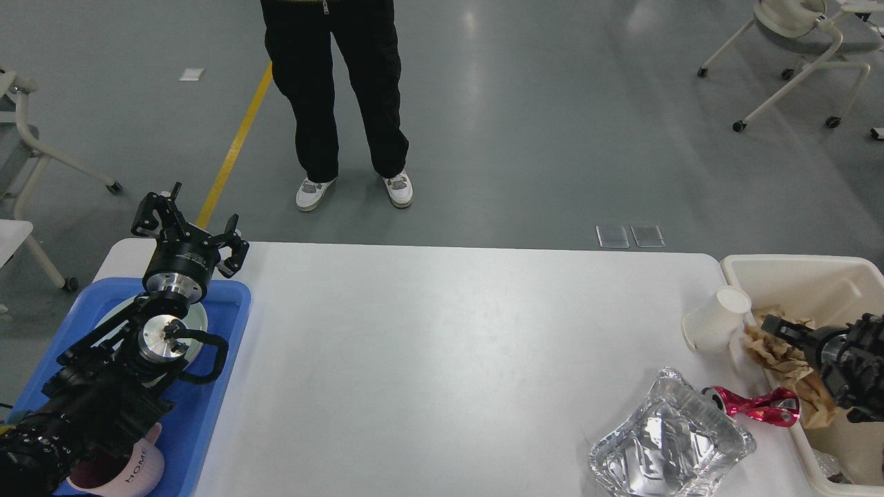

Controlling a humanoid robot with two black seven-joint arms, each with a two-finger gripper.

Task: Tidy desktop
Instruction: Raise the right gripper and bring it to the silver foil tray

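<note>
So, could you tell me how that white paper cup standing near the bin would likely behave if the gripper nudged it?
The white paper cup stands upside down on the desktop, so it would probably slide or tip over. It looks empty and thin-walled, so likely light, easily crushed by a firm pinch.
</note>
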